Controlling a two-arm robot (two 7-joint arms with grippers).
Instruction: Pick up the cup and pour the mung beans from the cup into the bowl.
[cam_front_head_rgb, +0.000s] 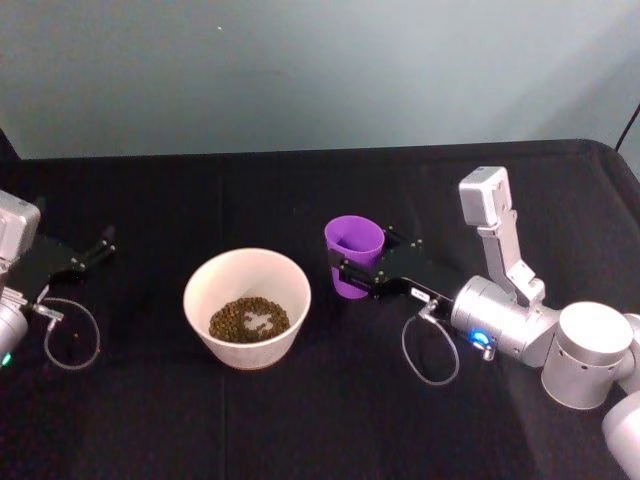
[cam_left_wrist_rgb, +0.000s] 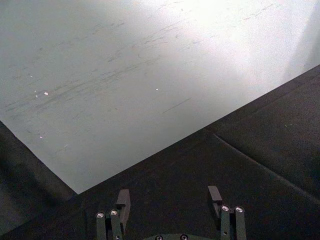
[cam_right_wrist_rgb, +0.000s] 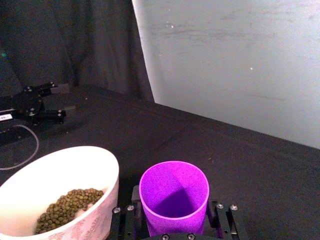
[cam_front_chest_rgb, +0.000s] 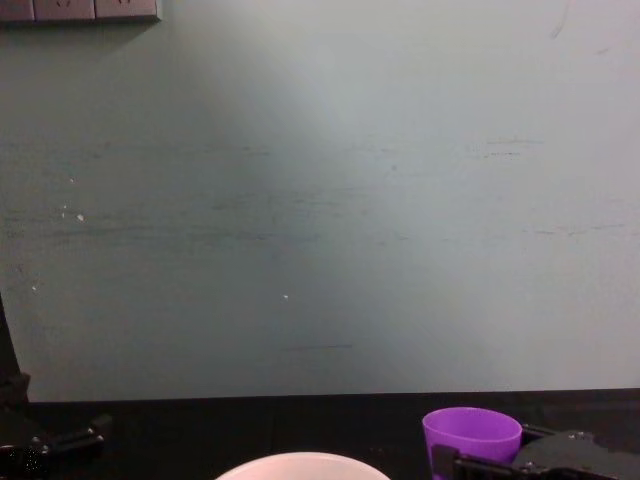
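cup: the cup (cam_front_head_rgb: 354, 247) is standing upright on the black table (cam_front_head_rgb: 300, 420), at about 3 o'clock from the bowl (cam_front_head_rgb: 247, 303) in the head view, near it but not touching.
cup contents: in the right wrist view the cup (cam_right_wrist_rgb: 174, 196) is showing a bare purple inside — no beans visible in it.
mung beans: the mung beans (cam_front_head_rgb: 248, 320) are lying in the bottom of the bowl, with a pale patch of bowl showing through the middle.
right gripper: the right gripper (cam_front_head_rgb: 350, 268) is sitting around the cup's lower body, one finger on each side; the wrist view suggests the fingers are hugging the wall, so it reads as grasping the cup, though actual contact is hard to confirm.
left gripper: the left gripper (cam_left_wrist_rgb: 169, 199) is parked at about 9 o'clock from the bowl, well apart, fingers spread and holding nothing.
step in hand: judging from the empty cup standing upright, the pour looks done and the cup is being set down or let go.
doing it well: spread the fingers evenly and back straight out toward 3 o'clock — no sideways drag, or the light cup may tip toward the bowl.
axis: the cup's long axis is running vertical, mouth pointing up, taper narrowing toward the base.
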